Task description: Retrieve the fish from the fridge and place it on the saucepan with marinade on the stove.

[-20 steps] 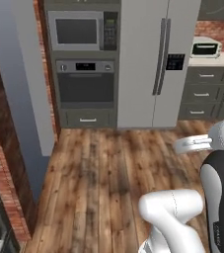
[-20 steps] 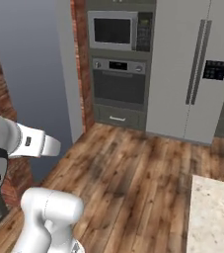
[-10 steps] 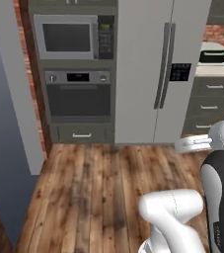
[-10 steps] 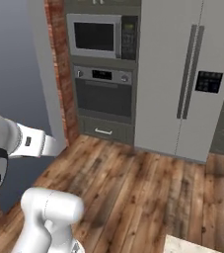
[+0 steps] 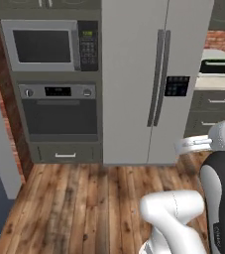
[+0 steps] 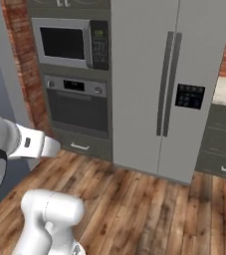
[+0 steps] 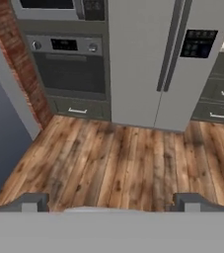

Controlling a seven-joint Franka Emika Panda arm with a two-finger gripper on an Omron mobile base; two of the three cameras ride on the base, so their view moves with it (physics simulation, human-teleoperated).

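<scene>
We count one fridge [image 5: 148,79], tall and grey, with two doors, both shut, and two long dark curved handles [image 5: 157,77] side by side at the seam where the doors meet. One dark control panel [image 5: 176,86] sits on its right-hand door. Touching its left flank stands a built-in column holding one microwave [image 5: 47,44] above one oven [image 5: 59,111], with one drawer [image 5: 64,154] at the foot. On the fridge's other side we see grey base cabinets [image 5: 210,106] under a pale counter, and one small white appliance [image 5: 217,64] on that counter (what it is we cannot tell).

Our gripper [image 7: 111,203] shows its two dark fingertips [image 7: 32,202] well apart, jaws spread wide with nothing between them, hanging over bare wooden floor [image 7: 118,163].

The floor runs open from us to the fridge front. A brick wall edge [image 6: 22,64] bounds the oven column's left, with a plain blue-grey wall [image 7: 2,133] nearer us.
</scene>
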